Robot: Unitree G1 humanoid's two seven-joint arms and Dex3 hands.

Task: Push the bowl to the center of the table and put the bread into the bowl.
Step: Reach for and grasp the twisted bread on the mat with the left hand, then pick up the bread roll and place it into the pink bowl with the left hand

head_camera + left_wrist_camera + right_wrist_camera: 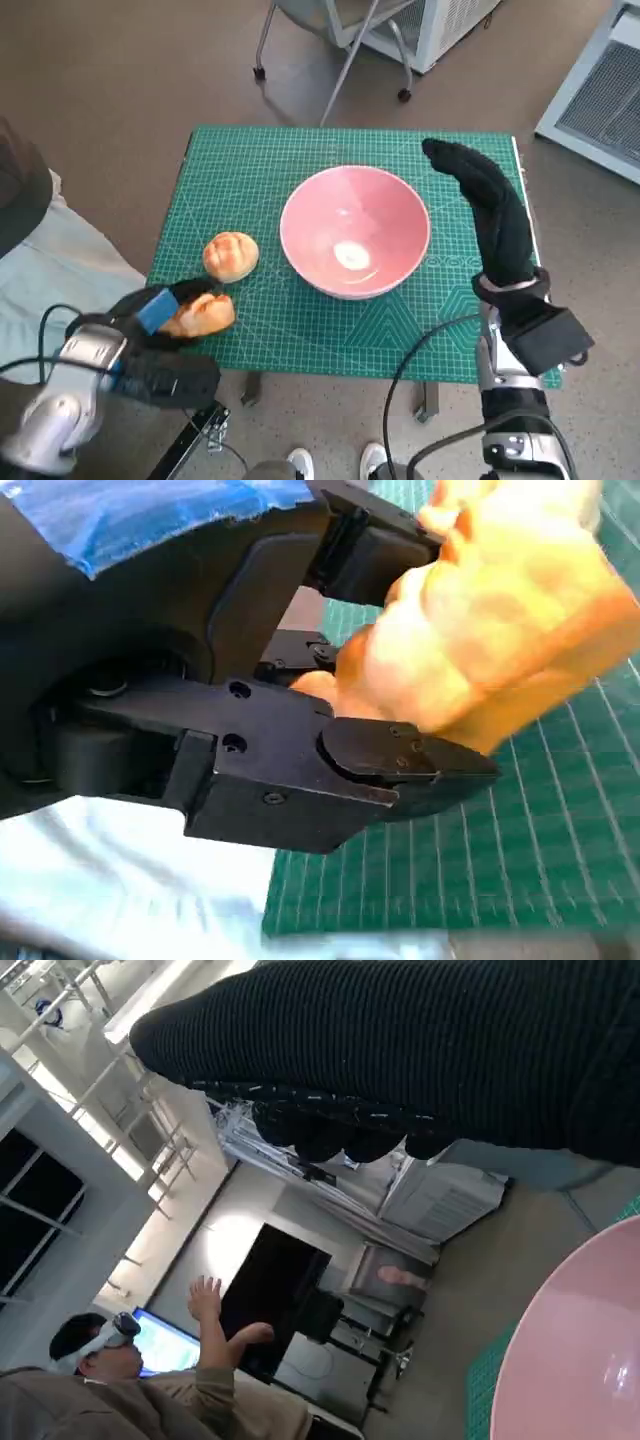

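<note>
Right wrist view shows person (150, 1380), head view bread (203, 314), bowl (355, 232)

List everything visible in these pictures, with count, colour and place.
bowl: one, pink, near the middle of the mat, empty.
bread roll on the mat: one, golden brown, left of the bowl.
bread roll in the left hand: one, golden brown, at the mat's near left edge.
cutting mat: one, green with a grid, covering the table.
chair: one, grey metal legs on castors, beyond the table.
person: one, wearing a headset, hand raised, in the right wrist view.
left hand: black with blue tape, fingers gripping a roll.
right hand: black glove, right of the bowl, holding nothing.
</note>
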